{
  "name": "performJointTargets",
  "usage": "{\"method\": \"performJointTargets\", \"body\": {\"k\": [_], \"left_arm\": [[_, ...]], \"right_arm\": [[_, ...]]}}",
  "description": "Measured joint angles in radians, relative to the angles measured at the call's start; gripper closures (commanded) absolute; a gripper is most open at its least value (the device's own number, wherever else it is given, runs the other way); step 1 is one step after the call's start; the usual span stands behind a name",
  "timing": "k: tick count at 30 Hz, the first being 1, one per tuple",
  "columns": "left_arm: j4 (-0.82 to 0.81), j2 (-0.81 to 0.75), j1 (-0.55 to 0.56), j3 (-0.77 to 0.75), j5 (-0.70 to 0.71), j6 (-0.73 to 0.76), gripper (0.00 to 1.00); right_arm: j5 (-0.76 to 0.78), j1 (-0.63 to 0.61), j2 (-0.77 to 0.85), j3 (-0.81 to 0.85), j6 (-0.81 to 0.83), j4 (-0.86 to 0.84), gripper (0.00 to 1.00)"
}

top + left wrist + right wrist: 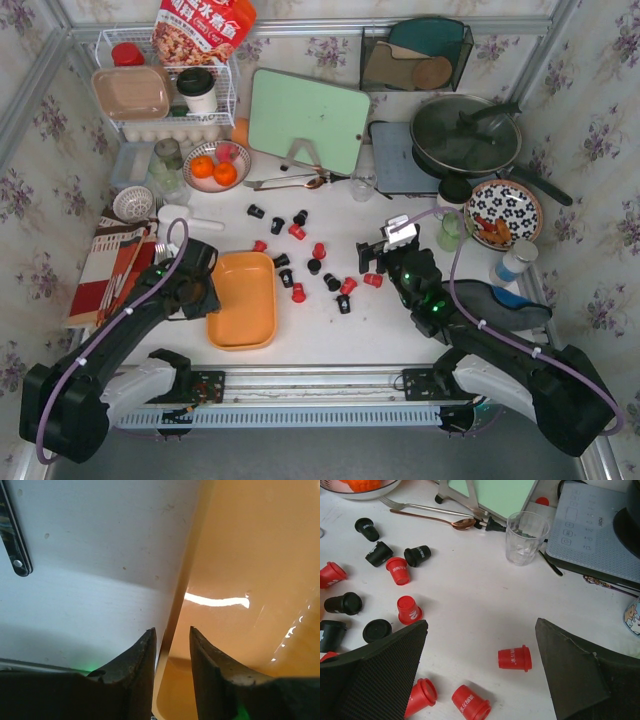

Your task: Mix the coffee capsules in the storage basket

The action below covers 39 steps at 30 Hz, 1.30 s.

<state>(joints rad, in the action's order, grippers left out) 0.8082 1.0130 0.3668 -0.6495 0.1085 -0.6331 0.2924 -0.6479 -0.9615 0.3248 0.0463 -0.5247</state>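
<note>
1. The left arm reaches up from its base at the near left corner and bends in toward the shallow orange plastic storage basket (243, 305).
2. The left claw (171, 630) points down at the basket's left edge.
3. One of its fingers is outside, over the white counter (100, 555). The other is inside, over the orange floor of the basket.
4. This claw is only a little way open, with the basket's rim in the thin gap. I cannot tell if the fingers are squeezing the rim or just sitting next to it.
5. The right arm stretches from the near right corner toward the middle of the counter.
6. The right claw (481, 625) is open very wide and holds nothing. It hangs over the counter, and one red pod (515, 658) lies on its side in the space between the two fingers.
7. The small red and black coffee capsules (298, 232) lie scattered on the counter to the right of the basket. Some stand up and some have tipped over.
8. Farther back are a clear glass cup (526, 537), a pale green cutting board (310, 120), a glass bowl with round oranges (216, 165) and a dark pan with a lid (465, 135).
9. Flowered wallpaper (600, 120) covers the walls around the counter.
</note>
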Motion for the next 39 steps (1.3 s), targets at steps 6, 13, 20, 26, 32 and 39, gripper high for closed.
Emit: {"method": "performJointTargets", "body": {"k": [6,13,20,26,32,39], "left_arm": [[-0.028,-0.014,0.0,0.023,0.007,0.001,0.76],[-0.029,-0.05,0.0,0.028,0.011,0.0,1.0],[0.008,-0.1,0.0,-0.03,0.023,-0.002,1.0],[0.042,-0.14,0.0,-0.138,0.031,0.002,1.0],[-0.018,-0.197,0.0,-0.178,0.037,0.005,1.0],[-0.259,-0.222,0.0,-0.101,0.132,-0.04,1.0]], "right_arm": [[-0.003,-0.001,-0.008,0.007,0.0,0.003,0.04],[-0.005,-0.003,-0.03,0.019,0.0,0.009,0.04],[-0.006,-0.005,-0.034,0.029,0.0,0.023,0.03],[-0.002,-0.012,-0.026,0.039,0.0,0.039,0.03],[0.002,-0.029,-0.018,0.074,0.0,0.053,0.05],[0.032,-0.103,-0.046,0.119,-0.017,0.063,0.1]]}}
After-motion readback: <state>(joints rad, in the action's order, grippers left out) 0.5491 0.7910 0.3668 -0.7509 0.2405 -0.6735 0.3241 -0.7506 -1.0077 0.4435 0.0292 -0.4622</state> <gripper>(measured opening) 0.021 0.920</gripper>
